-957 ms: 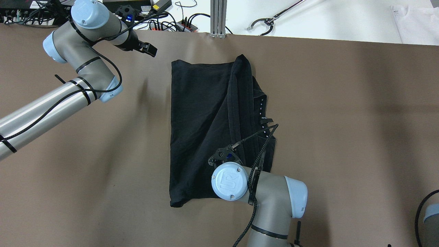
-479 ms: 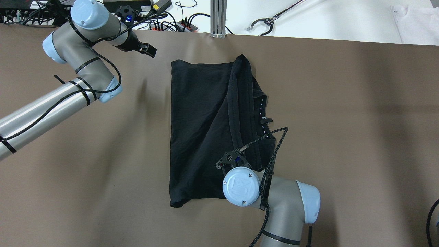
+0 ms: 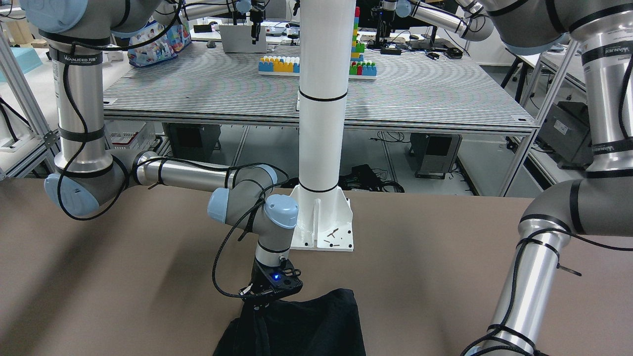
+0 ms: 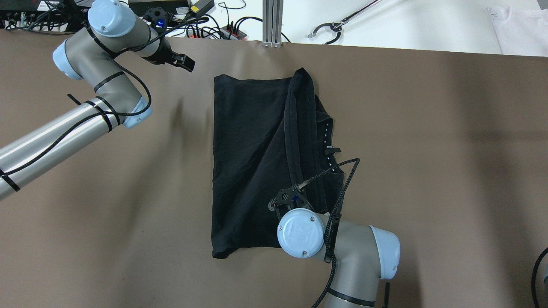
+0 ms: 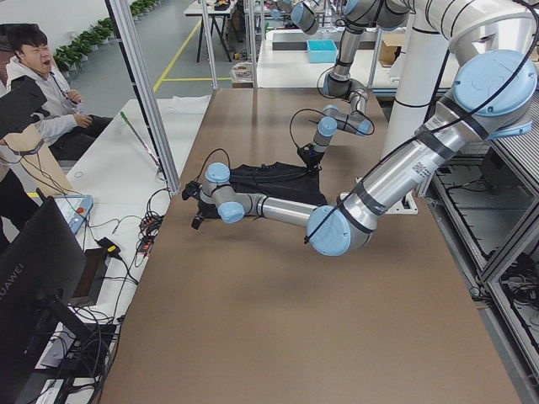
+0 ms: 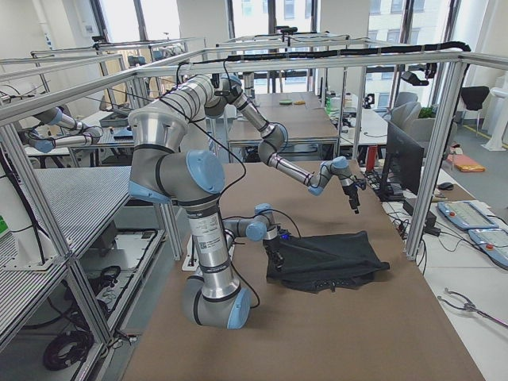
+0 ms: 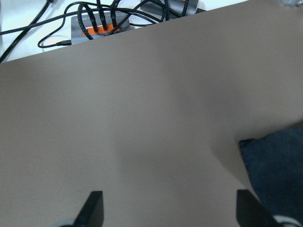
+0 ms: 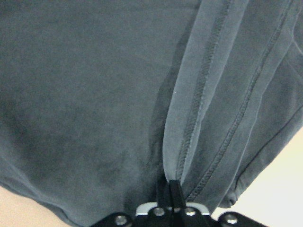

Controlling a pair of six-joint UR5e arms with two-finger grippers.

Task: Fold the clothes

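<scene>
I am pinching the stitched hem strip [image 8: 191, 123] of the plain black soft fabric garment [image 4: 248, 162] with my right gripper [image 8: 170, 191], jaws clamped on that thin edge. The garment is lying mid-table on the brown table cover [image 4: 428, 149], partly doubled over itself. My left gripper [image 7: 170, 210] is hovering beside its far corner, jaws wide apart, holding nothing. Gripping so little, I am risking the hem slipping free, or the loose layers dragging and bunching when I pull.

Brown table [image 4: 428, 149] bearing black clothes [image 4: 248, 149] and white pillar base plate [image 3: 341, 222]
</scene>
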